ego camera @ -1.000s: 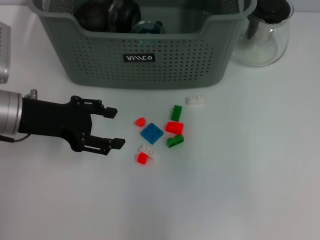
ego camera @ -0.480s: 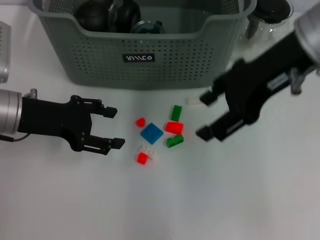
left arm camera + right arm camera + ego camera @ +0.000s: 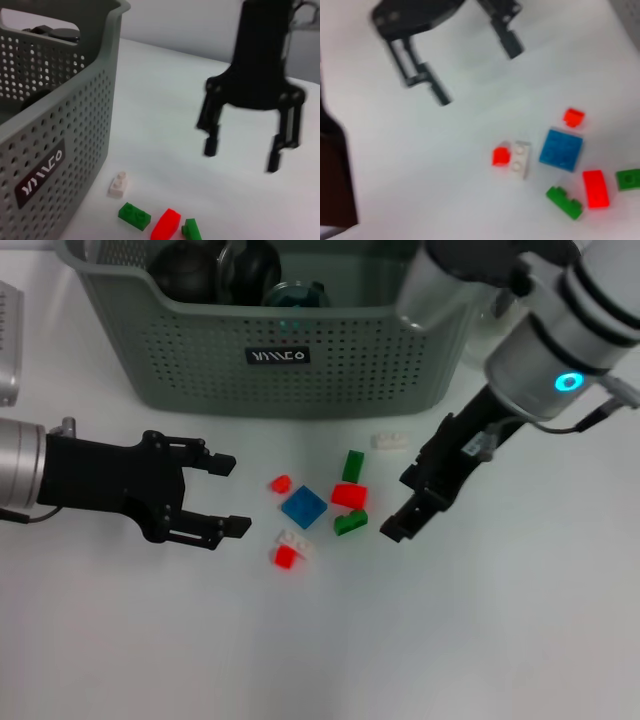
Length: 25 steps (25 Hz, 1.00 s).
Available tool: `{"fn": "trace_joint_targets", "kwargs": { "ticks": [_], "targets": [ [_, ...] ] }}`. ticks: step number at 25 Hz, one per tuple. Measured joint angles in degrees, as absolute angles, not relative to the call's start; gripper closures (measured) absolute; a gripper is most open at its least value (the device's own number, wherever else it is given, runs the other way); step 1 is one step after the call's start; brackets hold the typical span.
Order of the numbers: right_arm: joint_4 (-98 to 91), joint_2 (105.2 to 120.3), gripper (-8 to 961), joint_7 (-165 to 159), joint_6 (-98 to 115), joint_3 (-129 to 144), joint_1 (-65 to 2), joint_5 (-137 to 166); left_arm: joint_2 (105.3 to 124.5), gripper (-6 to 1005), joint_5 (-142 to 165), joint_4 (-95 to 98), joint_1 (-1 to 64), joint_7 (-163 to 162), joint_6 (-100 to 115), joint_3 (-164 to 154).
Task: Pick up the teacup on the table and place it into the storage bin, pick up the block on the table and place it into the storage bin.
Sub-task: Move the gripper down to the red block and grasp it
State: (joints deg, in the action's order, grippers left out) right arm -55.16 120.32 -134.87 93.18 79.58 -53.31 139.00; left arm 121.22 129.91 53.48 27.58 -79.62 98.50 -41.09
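Observation:
The grey-green storage bin [image 3: 280, 350] stands at the back, with dark round items inside it. No teacup shows on the table. Several small blocks lie in front of the bin: a blue block [image 3: 304, 506], red blocks [image 3: 349, 494], green blocks [image 3: 350, 522] and white blocks [image 3: 391, 441]. My right gripper [image 3: 399, 505] hangs open just right of the cluster, beside the green block, holding nothing. The left wrist view shows the right gripper [image 3: 241, 155] above the table with the blocks [image 3: 166, 224] below it. My left gripper [image 3: 228, 496] rests open left of the blocks, empty.
A grey device [image 3: 6, 340] sits at the far left edge. The right arm [image 3: 560, 330] covers the back right corner beside the bin. In the right wrist view the left gripper [image 3: 475, 67] lies beyond the blue block [image 3: 561, 149].
My right arm has come in from the right and moved down-left, its open gripper now close beside the blocks. The left arm and the blocks have not moved.

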Motion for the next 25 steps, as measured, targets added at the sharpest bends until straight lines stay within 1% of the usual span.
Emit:
{"fn": "trace_joint_targets", "kwargs": {
  "ticks": [8, 11, 25],
  "targets": [
    [-47.34, 120.43, 145, -144.16, 82.29, 85.39, -57.37, 139.06, 121.37, 202, 129.9, 53.35, 27.44, -79.48, 98.14, -41.14],
    [-44.53, 120.71, 146, -148.17, 78.15, 87.86, -58.78, 139.02, 121.37, 203, 129.9, 53.35, 27.39, -79.47, 98.22, -41.13],
    [-40.67, 121.03, 145, -152.97, 69.44, 96.35, -59.91, 133.89, 121.42, 202, 129.73, 53.35, 27.4, -79.36, 98.31, -41.13]
  ]
}}
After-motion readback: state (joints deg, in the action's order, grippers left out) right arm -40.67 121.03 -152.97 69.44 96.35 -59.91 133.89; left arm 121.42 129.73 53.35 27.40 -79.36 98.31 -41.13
